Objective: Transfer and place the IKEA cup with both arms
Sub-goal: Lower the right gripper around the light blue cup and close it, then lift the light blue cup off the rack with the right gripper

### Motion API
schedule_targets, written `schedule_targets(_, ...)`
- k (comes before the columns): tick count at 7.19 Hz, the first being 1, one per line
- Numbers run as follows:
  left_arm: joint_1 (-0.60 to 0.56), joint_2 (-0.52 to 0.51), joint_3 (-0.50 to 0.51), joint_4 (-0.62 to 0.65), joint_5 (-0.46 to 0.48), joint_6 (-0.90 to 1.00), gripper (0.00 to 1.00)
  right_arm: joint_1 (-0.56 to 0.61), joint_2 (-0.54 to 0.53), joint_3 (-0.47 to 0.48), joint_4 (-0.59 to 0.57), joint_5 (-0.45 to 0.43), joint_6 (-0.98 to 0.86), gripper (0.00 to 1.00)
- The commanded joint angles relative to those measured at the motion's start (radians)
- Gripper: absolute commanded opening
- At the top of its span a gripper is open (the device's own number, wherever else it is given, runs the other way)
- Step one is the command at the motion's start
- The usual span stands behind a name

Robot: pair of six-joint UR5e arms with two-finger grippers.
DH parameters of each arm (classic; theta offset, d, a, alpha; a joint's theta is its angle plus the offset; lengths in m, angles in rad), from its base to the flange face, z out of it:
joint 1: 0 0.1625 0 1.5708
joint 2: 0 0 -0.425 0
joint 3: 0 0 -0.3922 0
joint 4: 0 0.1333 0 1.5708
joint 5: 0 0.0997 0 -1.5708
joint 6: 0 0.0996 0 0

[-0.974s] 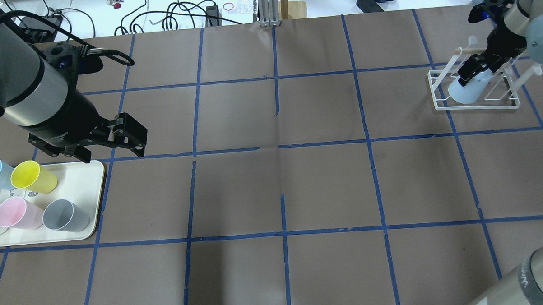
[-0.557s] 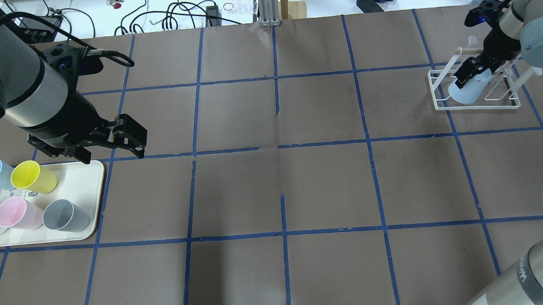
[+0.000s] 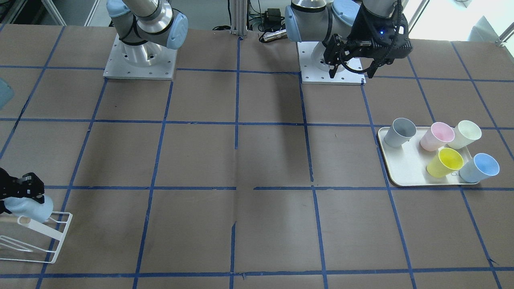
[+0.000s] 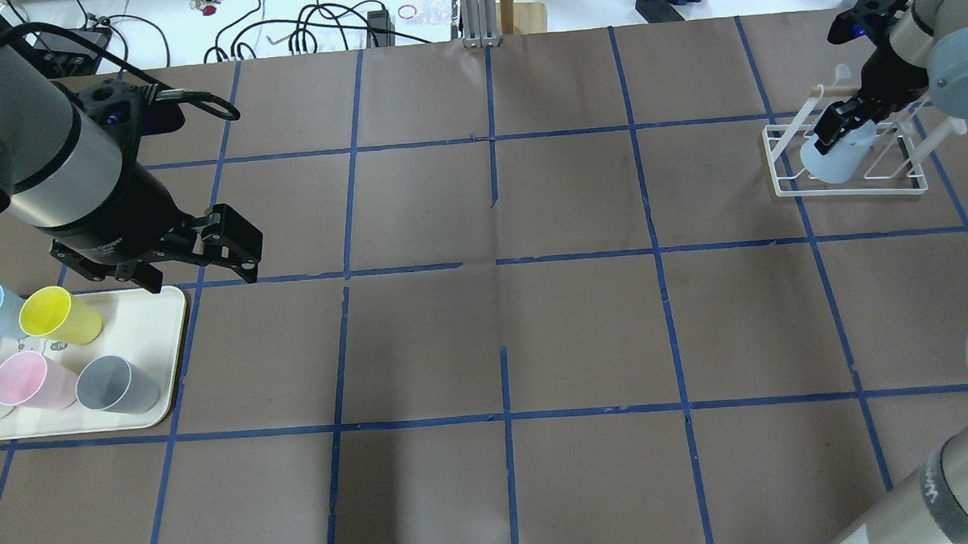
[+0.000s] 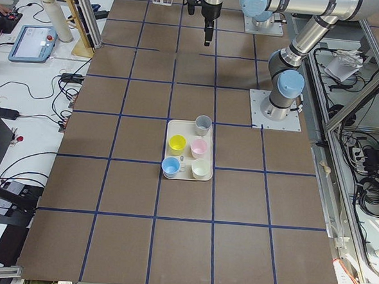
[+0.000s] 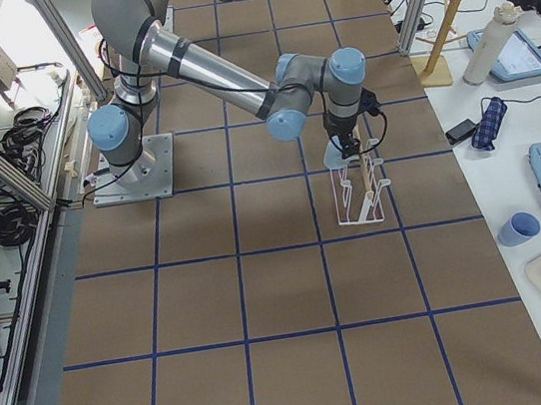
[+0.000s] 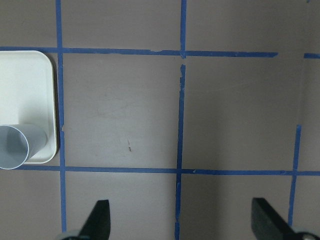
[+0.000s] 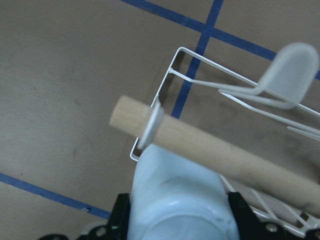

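From the front, my right gripper (image 3: 22,192) clasps the pale-blue tapered plastic IKEA cup (image 3: 38,208), tilted over the corner of the white wire rack (image 3: 54,243); overhead, my left gripper (image 4: 198,266) hangs near the cream rectangular tray (image 4: 149,324); my left wrist camera shows its black fingers (image 7: 100,220) spread wide, holding nothing; my right wrist camera shows the cup pinched between my fingers (image 8: 241,212), a wooden dowel (image 8: 210,150) crossing close beyond it.

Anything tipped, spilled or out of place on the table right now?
Nothing stands out. The five cups stand upright on the tray. The only tilted thing is the IKEA cup, which the right gripper holds slanted at the wire rack, by its wooden dowel. The left gripper hangs open and empty.
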Motion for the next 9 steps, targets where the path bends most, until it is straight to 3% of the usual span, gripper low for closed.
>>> schedule_targets(1,0.001,-0.005,0.008,0.0,-0.002,-0.001,1.0,0.0,-0.023,-0.008,0.01,0.006,-0.001,0.45)
schedule_targets(5,0.002,-0.002,0.0,0.002,0.001,0.001,1.0,0.005,-0.236,-0.045,0.278,0.008,-0.003,0.47)
schedule_targets(9,-0.002,0.002,0.002,0.011,-0.001,-0.018,1.0,0.003,-0.247,-0.044,0.598,0.292,-0.001,0.47)
